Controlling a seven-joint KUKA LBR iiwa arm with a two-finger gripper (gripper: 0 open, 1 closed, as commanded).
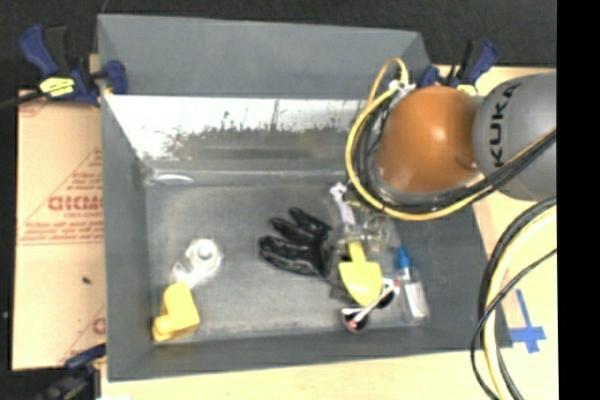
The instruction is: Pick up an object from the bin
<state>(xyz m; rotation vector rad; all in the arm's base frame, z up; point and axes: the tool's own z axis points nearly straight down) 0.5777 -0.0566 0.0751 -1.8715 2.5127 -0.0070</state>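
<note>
My gripper hangs low in the right half of the bin, under the arm's orange cover. Just in front of it lies a yellow rounded piece, touching or nearly touching the gripper's lower end. To the gripper's left lies a black crumpled glove-like thing. A clear pen-like thing with a blue cap lies to the right of the yellow piece. A small red, white and black item sits by the front wall below the yellow piece.
At the front left lies a yellow block joined to a clear whitish round part. The bin's floor shows bare between this thing and the black one. Yellow and black cables loop around the orange cover.
</note>
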